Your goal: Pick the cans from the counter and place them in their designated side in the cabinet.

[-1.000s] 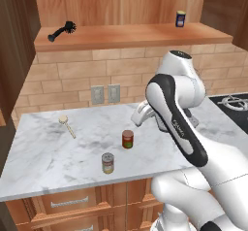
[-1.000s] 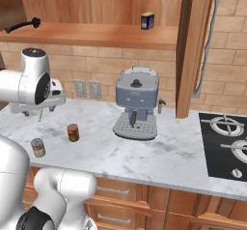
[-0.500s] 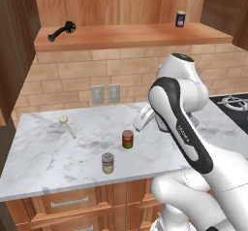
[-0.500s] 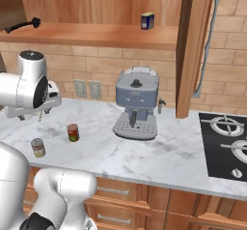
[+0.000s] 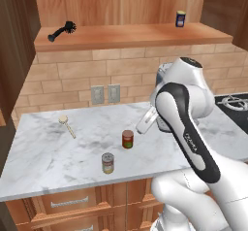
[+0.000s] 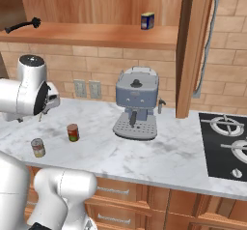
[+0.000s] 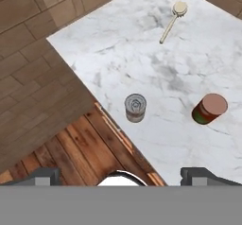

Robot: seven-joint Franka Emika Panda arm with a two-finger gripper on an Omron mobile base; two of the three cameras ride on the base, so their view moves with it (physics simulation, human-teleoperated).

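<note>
My end effector hangs open and empty above the table. The silver can, yellow-and-red label unreadable, stands near the front edge; the red can, green-banded, stands just behind it. The cabinet shelf carries a blue can.

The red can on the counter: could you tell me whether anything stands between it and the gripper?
Nothing visible does. The gripper hangs open above the counter, just right of the red can; bare marble lies between them. The silver can stands nearer the front edge, off that line.
</note>
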